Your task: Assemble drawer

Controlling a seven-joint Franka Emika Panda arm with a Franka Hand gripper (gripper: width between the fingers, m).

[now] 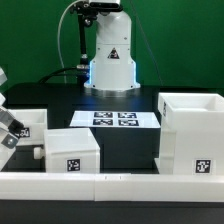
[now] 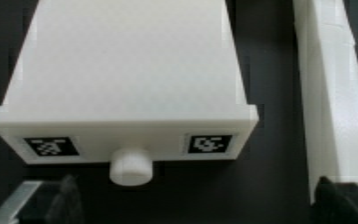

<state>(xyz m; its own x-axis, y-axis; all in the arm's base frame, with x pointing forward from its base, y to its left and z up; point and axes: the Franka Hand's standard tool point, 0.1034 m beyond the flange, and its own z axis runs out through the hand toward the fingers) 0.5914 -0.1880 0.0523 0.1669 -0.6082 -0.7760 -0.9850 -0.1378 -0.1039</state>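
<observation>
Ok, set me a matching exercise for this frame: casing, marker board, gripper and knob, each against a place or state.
Things:
1 casing
2 marker board
3 gripper
4 knob

Places or states:
a on the front of a tray
b open
c at the exterior view's right
d flat on the table in front of the arm's base

Pairs: 1-c, 2-d, 3-b, 4-a
</observation>
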